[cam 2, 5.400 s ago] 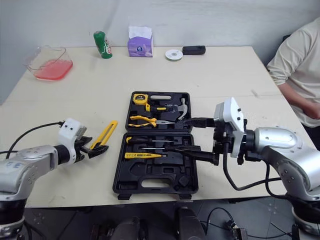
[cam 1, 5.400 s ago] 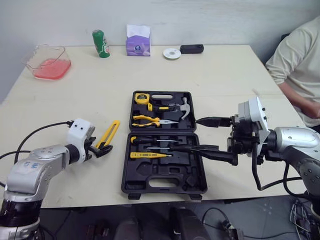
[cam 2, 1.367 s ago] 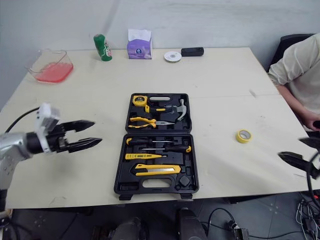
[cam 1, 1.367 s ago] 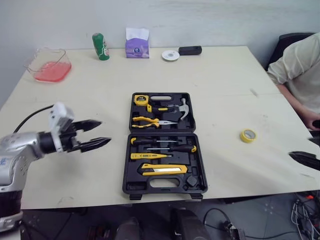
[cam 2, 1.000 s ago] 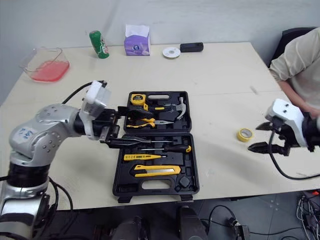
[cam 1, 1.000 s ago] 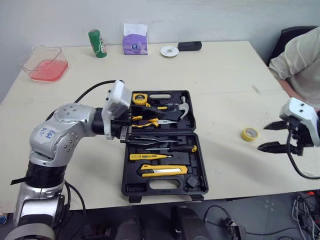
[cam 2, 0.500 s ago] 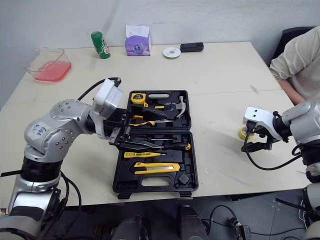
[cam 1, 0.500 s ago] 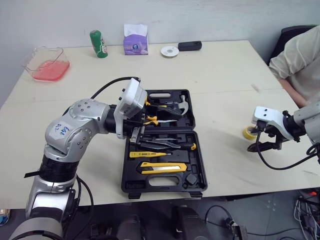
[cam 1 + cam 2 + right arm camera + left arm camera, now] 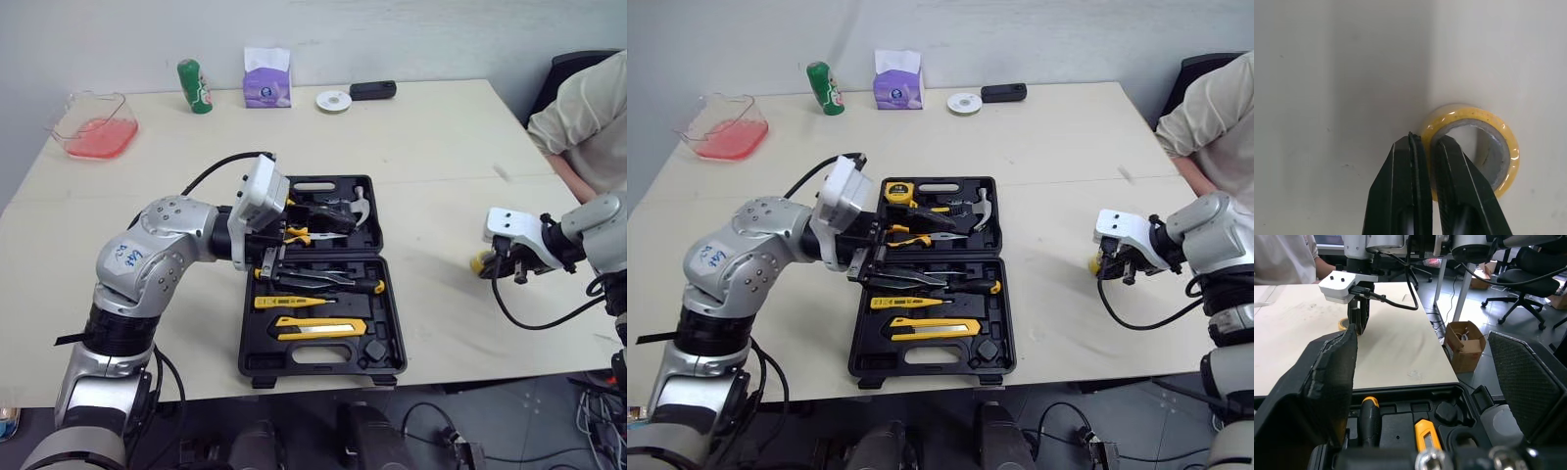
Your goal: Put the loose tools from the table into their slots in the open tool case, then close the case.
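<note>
The black tool case [image 9: 247, 360] lies open mid-table, holding a hammer [image 9: 361, 206], pliers [image 9: 300, 235], screwdrivers [image 9: 345, 285] and a yellow utility knife [image 9: 313, 335]. My left gripper [image 9: 328, 247] hovers over the case's hinge line, fingers [image 9: 1317, 396] spread wide with nothing between them. A yellow tape roll [image 9: 1476, 147] lies on the table right of the case. My right gripper [image 9: 1425, 143] points down at it and is shut on the roll's wall, one finger inside the ring and one outside. From the head, the tape roll [image 9: 476, 262] peeks out beside the right gripper [image 9: 492, 266].
At the table's back stand a pink tray [image 9: 93, 127], a green can [image 9: 194, 86], a purple tissue pack [image 9: 267, 83], a white disc [image 9: 335, 100] and a black object [image 9: 372, 90]. A person [image 9: 598, 108] sits at the right edge.
My right gripper has shut on the tape roll's wall. The left gripper has risen and moved from left of the case to above it, still open.
</note>
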Controlling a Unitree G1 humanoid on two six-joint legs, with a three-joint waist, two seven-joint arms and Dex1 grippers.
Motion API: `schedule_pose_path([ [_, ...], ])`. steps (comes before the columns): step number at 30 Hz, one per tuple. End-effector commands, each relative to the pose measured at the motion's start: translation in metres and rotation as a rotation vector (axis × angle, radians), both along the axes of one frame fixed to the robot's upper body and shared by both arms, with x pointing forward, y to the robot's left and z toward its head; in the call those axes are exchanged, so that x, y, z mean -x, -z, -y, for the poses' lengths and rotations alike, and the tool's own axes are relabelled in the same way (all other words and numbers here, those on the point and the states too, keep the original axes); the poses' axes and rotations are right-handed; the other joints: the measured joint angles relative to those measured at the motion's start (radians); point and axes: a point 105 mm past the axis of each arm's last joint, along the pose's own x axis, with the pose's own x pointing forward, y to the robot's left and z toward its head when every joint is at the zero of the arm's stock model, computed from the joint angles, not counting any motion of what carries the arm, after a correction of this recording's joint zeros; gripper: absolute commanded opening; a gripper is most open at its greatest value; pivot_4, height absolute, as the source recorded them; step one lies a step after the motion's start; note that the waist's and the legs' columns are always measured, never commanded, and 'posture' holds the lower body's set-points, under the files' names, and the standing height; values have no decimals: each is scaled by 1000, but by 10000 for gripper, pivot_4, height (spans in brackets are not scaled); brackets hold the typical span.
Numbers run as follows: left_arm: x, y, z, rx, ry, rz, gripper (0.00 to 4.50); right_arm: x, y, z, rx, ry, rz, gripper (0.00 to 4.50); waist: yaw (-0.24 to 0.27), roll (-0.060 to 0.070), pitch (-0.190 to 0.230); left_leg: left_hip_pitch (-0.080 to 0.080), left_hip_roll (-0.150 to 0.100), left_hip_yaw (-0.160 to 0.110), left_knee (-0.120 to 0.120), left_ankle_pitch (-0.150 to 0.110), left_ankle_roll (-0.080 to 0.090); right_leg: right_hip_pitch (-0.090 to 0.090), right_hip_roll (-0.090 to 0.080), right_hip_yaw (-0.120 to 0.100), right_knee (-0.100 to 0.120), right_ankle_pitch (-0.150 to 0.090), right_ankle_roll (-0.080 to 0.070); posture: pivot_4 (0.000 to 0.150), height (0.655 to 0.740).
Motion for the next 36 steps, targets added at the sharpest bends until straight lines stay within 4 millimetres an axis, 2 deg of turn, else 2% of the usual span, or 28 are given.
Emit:
schedule_pose_path([
  [1, 3, -4, -4, 7, 5, 18, 45000, 12, -34, -22, -69, -93, 103, 333, 2, 0, 0, 0, 0, -1, 0, 0, 0, 0, 0, 0, 0, 0, 0, 1500, 7400],
  [3, 5, 0, -9, -16, 6, 10, 45000, 25, -42, -45, -132, -164, 113, 333, 2, 0, 0, 0, 0, -1, 0, 0, 0, 0, 0, 0, 0, 0, 0, 1500, 7400],
  [4, 8, 7, -13, -49, 14, 8, 45000, 36, -46, -65, -182, -213, 112, 333, 1, 1, 0, 0, 0, -1, 0, 0, -1, 0, 0, -1, 1, 0, 0, 1500, 7400],
  [6, 16, 27, -22, -148, 43, 3, 45000, 69, -45, -122, -315, -374, 85, 333, -5, 1, 0, 0, 1, -1, 0, 0, -1, 0, 1, 0, 1, -1, -1, 1500, 7400],
  [7, 20, 36, -25, -193, 64, 4, 45000, 87, -42, -143, -368, -440, 59, 333, -9, 1, 0, 1, 1, -3, -1, -1, -3, -1, 2, 0, 2, -2, -3, 1500, 7400],
  [10, 26, 44, -27, -225, 94, -2, 45000, 112, -35, -166, -430, -496, 25, 333, -2, 0, 1, 0, 2, -9, 0, -1, -7, -1, 4, -3, 4, -3, -6, 1500, 7400],
  [14, 28, 49, -27, -249, 109, 1, 45000, 125, -14, -180, -433, -501, -20, 333, 12, -2, 0, -2, -1, -12, 4, -1, -2, 1, 2, -4, 3, -3, -4, 1500, 7400],
  [19, 27, 48, -25, -245, 108, 8, 45000, 134, 4, -178, -390, -521, -73, 333, 7, -3, 0, -3, -3, -10, 5, -4, 4, 1, 2, -3, 2, -2, -3, 1500, 7400],
  [23, 28, 48, -25, -245, 108, 9, 45000, 138, 11, -174, -362, -539, -87, 333, 6, -4, 0, -3, -2, -9, 5, -4, 4, 1, 2, -3, 1, -2, -3, 1500, 7400],
  [27, 29, 45, -23, -232, 100, 7, 45000, 129, 21, -171, -327, -508, -68, 333, 4, -4, 0, -3, -2, -9, 5, -4, 4, 1, 2, -3, 1, -2, -3, 1500, 7400],
  [30, 27, 42, -21, -220, 91, 9, 45000, 137, 24, -169, -321, -541, -111, 333, 5, -4, 0, -3, -2, -9, 5, -4, 3, 1, 2, -3, 1, -2, -3, 1500, 7400],
  [34, 27, 41, -19, -214, 86, 9, 45000, 130, 26, -169, -318, -519, -87, 333, 5, -5, 0, -3, -2, -9, 5, -4, 3, 1, 3, -3, 1, -2, -3, 1500, 7400],
  [36, 28, 41, -19, -216, 90, 9, 45000, 136, 18, -168, -341, -524, -115, 9243, 5, -5, 0, -3, -2, -9, 5, -4, 3, 1, 3, -3, 1, -2, -3, 1500, 7400],
])
